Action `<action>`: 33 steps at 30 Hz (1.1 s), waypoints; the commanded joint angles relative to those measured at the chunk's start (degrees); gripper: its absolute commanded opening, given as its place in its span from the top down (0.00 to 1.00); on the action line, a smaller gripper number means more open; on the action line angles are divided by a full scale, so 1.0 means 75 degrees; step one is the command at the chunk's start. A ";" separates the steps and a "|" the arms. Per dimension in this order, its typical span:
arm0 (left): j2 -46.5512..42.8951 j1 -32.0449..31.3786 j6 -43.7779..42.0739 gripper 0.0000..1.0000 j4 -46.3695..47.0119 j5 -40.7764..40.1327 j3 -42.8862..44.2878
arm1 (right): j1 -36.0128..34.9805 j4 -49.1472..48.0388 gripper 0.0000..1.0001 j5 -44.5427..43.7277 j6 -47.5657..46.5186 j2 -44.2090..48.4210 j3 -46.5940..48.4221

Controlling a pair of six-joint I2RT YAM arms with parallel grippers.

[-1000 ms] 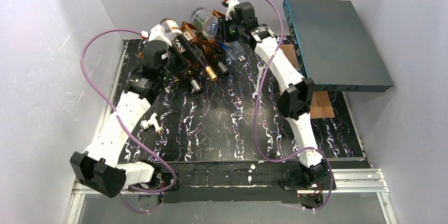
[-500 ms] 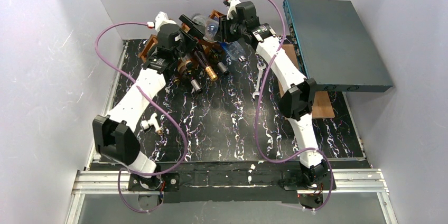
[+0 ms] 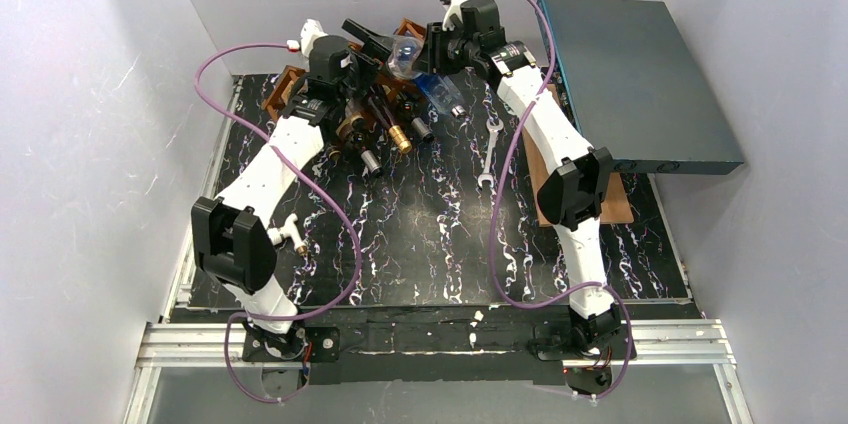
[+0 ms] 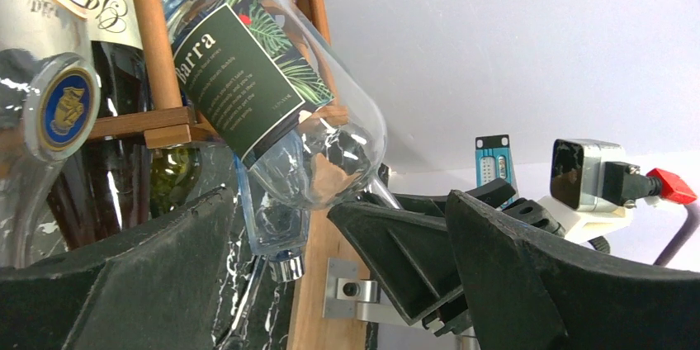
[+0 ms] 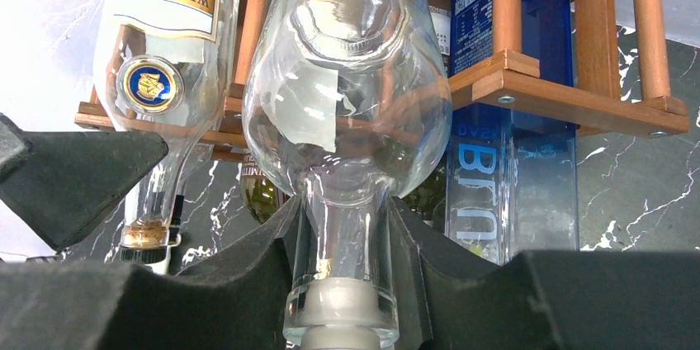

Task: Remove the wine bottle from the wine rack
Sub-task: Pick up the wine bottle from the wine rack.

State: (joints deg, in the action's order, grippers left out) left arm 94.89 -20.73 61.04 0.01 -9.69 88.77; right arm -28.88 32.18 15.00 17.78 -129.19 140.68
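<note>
Wine bottle (image 5: 347, 102): clear glass, empty by the look of it, with a dark green label. It lies tilted at the top of the wine rack (image 5: 569, 86), neck pointing down and outward, body close against the upper bars. Whether it rests on them cannot be told.
Right gripper (image 5: 345, 271): jaws closed on the bottle's neck, just above the pale cap.
Left gripper (image 3: 366, 47): jaws wide apart, holding nothing, beside the bottle's body.
Handling: rigid, smooth and breakable. Probably light if empty, yet long, so a neck grip alone lets the base end swing.
Best hold: the neck below the shoulder for the pull. The broad body suits the open jaws as a second support.
Risk: glass slipping in the grip, or knocks against the blue bottle (image 5: 503, 160) and the gold-sealed bottle (image 5: 153, 78) alongside.
Bench (image 3: 420, 234): dark marbled top under the rack.
</note>
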 commanded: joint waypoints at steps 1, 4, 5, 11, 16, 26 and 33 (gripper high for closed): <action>0.0018 0.0036 0.0204 0.02 0.0171 0.0136 0.0371 | 0.0043 -0.1466 0.99 0.0304 0.0191 0.0886 0.0028; 0.0025 0.0045 -0.0114 0.04 0.0115 0.0356 0.0474 | 0.0043 -0.1478 0.99 0.0291 0.0055 0.0891 -0.0135; 0.0010 0.0035 -0.0348 0.04 0.0059 0.0425 0.0532 | 0.0043 -0.1463 0.99 0.0260 -0.0015 0.0898 -0.0196; -0.0022 0.0039 -0.2683 0.03 -0.1051 0.1097 0.1296 | 0.0042 -0.1415 0.99 0.0220 -0.0492 0.0878 -0.0429; -0.0423 0.0040 -0.5811 0.02 -0.1165 0.1907 0.1121 | 0.0043 -0.1348 0.99 0.0262 -0.0731 0.0882 -0.0250; -0.1792 0.0038 -1.1426 0.02 0.0062 0.3114 -0.1101 | 0.0031 -0.1398 0.99 0.0130 -0.0968 0.0729 -0.0062; -0.1661 0.0074 -1.3938 0.02 0.0365 0.3560 -0.1574 | -0.0004 -0.1432 0.99 0.0184 -0.1034 0.0629 0.0004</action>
State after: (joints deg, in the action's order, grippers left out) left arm 83.05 -20.69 -28.32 0.10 13.80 77.60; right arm -28.88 29.41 15.42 10.98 -127.76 137.03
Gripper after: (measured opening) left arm 0.983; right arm 0.447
